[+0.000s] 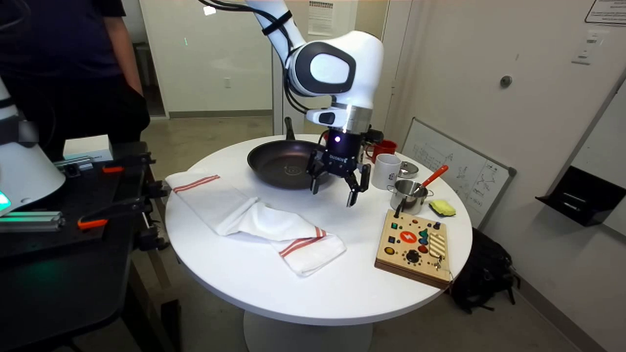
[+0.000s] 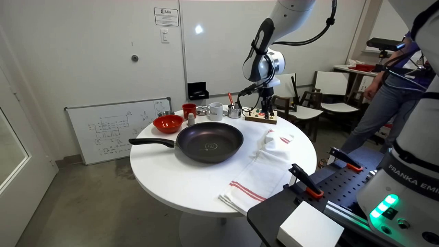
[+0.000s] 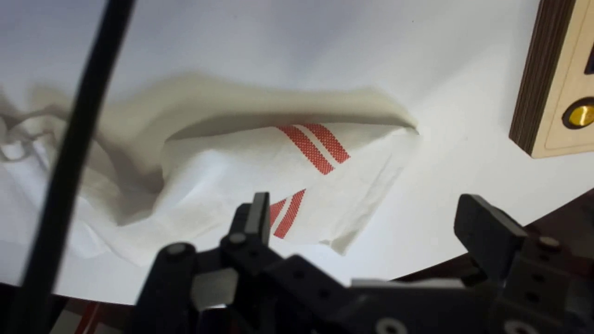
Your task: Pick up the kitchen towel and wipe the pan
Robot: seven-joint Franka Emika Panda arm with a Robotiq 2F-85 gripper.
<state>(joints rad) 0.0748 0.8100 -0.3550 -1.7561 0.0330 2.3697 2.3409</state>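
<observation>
Arm reaches out over the round white table. Forearm slopes down from above; wrist is bent so that the gripper points down at the tabletop. Jaws are spread wide and hold nothing; in the wrist view the two fingers stand well apart.

Kitchen towel lies on the table, lower than the gripper and apart from it. Wrist view: its striped end is ahead of the jaws. The finger at picture left overlaps a red stripe along the line of sight; the finger at picture right shows against bare tabletop. Exact clearance above the cloth cannot be judged. Towel is stretched out long and rumpled, raised in folds at its middle. One end is flat and reaches the table's rim; the other is folded over, so that two pairs of red stripes meet at an angle.

Pan sits cooking side up beside the towel, a strip of bare tabletop between them, handle pointing away from the cloth. In an exterior view the fingers appear in front of the wooden board.
</observation>
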